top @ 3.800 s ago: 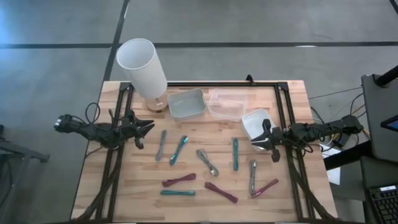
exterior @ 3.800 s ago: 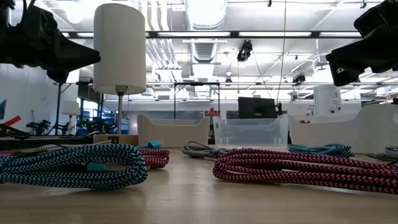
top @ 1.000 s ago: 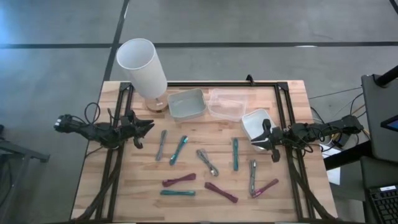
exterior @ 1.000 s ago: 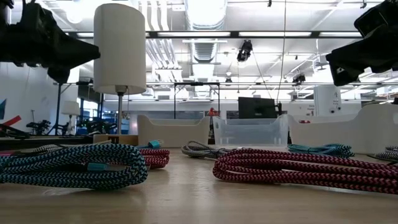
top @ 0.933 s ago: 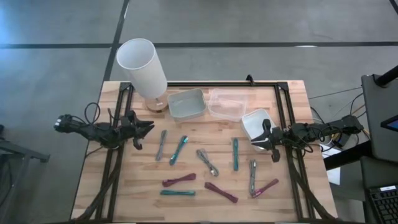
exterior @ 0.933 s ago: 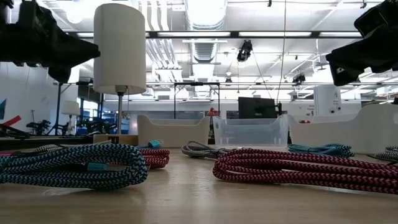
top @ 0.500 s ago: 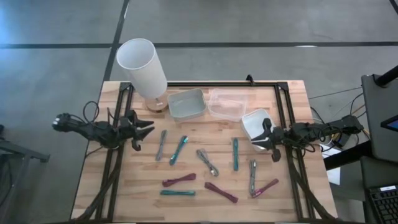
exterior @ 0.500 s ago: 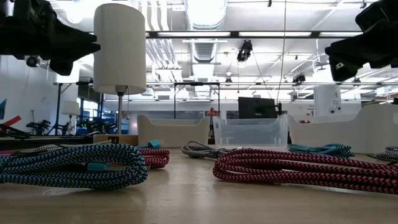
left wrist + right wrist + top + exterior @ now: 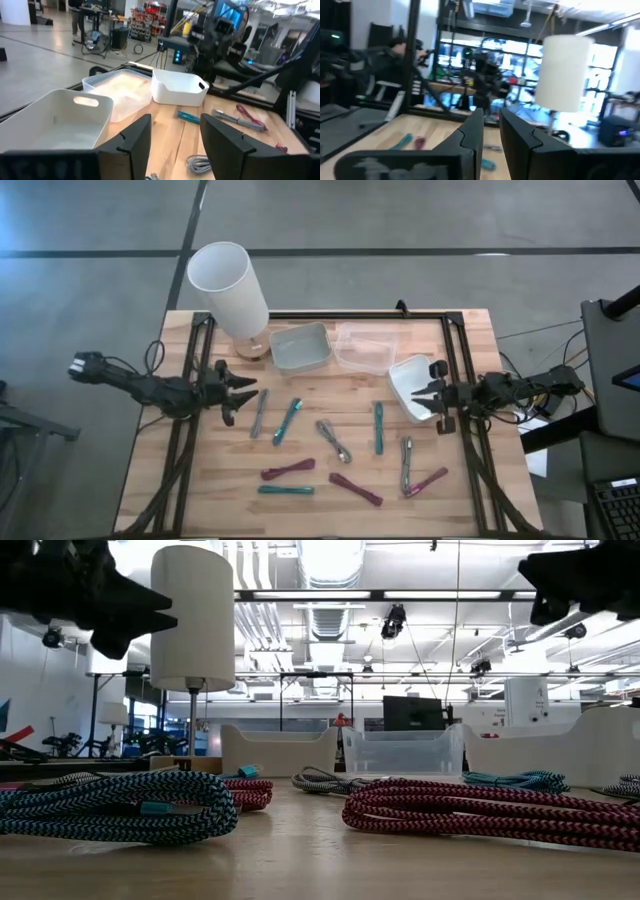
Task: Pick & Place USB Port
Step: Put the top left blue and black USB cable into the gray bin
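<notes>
Cable ends too small to read from above — the grey bin (image 9: 55, 122) is fully in view.

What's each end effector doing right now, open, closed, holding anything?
Left end effector: open, empty, above the table's left side near the grey cable.
Right end effector: fingers nearly together with a narrow gap, holding nothing, over the white bin.

Teal braided cable (image 9: 110, 808), maroon braided cable (image 9: 480, 808), white lamp shade (image 9: 228, 288)
</notes>
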